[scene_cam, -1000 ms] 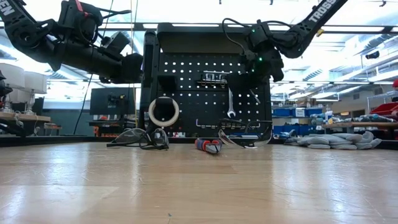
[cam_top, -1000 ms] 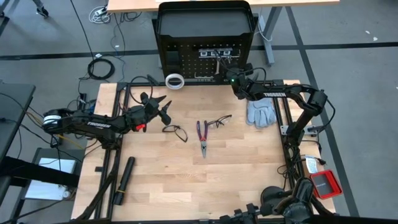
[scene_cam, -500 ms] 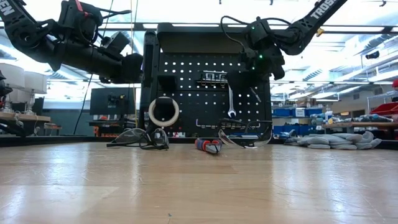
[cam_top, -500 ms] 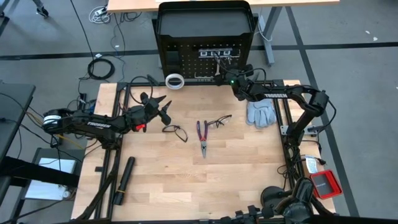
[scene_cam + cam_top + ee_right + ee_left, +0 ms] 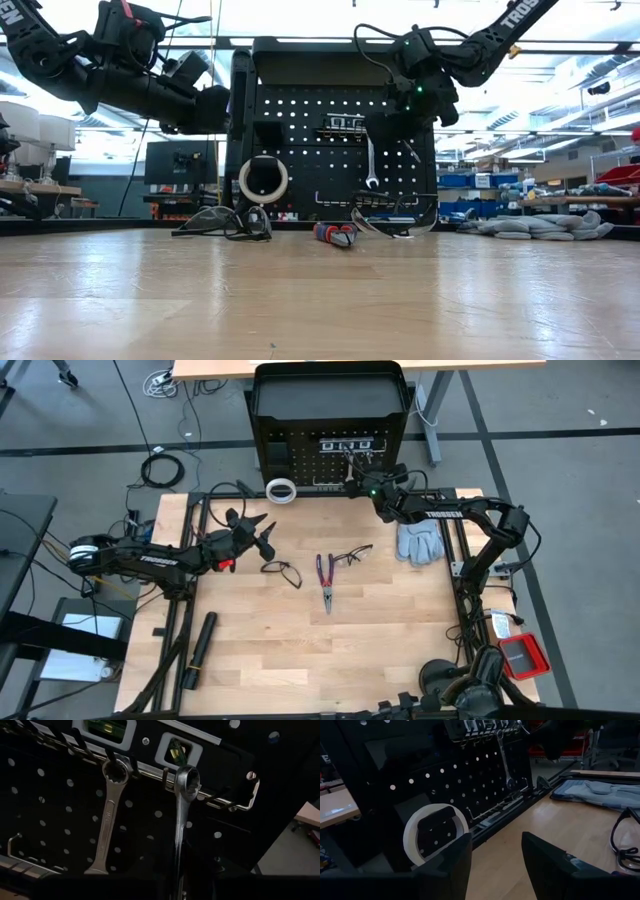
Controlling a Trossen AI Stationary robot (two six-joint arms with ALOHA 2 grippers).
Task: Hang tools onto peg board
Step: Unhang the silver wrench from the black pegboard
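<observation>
At the top centre of the high view, the right gripper (image 5: 362, 482) is clamped on a wrench (image 5: 183, 815) whose ring end sits at a hook on the peg board (image 5: 330, 400), while the left gripper (image 5: 262, 540), fingers apart, hangs at left over the table (image 5: 300, 650).

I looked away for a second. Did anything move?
Only a little. The right hand crept slightly left along the peg board, still shut on a wrench whose ring sits at a hook. The left hand, pliers, both glasses and tape stayed put.
</observation>
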